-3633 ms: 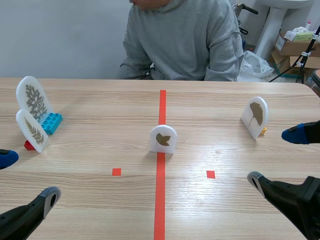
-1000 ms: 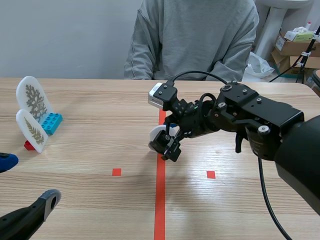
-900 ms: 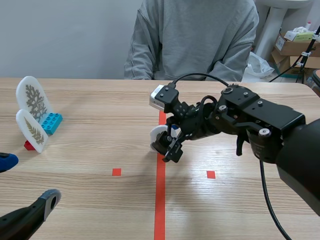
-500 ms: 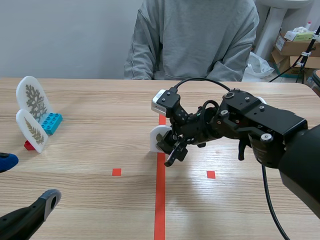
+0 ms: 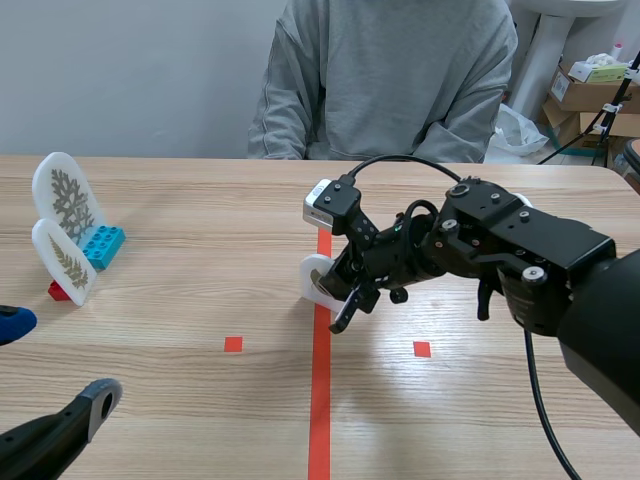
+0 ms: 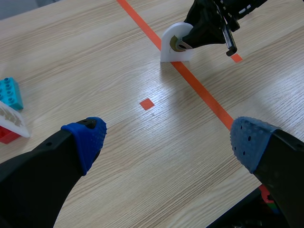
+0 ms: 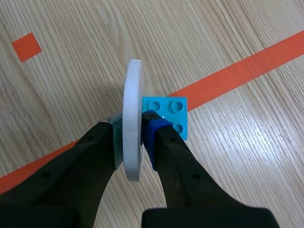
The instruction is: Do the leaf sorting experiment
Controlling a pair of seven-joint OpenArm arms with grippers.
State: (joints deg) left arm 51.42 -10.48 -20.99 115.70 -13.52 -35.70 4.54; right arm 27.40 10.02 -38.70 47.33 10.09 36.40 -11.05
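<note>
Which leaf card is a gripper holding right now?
The middle card on the red line, pinched by the right gripper; the big card and small card at the left stand free.

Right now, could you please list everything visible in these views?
centre leaf card: one, white with brown leaf, upright on the tape line.
blue base brick: one, at that card's foot.
left leaf cards: two, white, standing far left.
blue brick: one, beside them.
red brick: one, at the nearer card's foot.
cardboard boxes: several, brown, background right.
table: one, light wood.
person: one, grey sweatshirt, seated across.
left gripper: open, low, near side.
right gripper: shut on centre leaf card.
</note>
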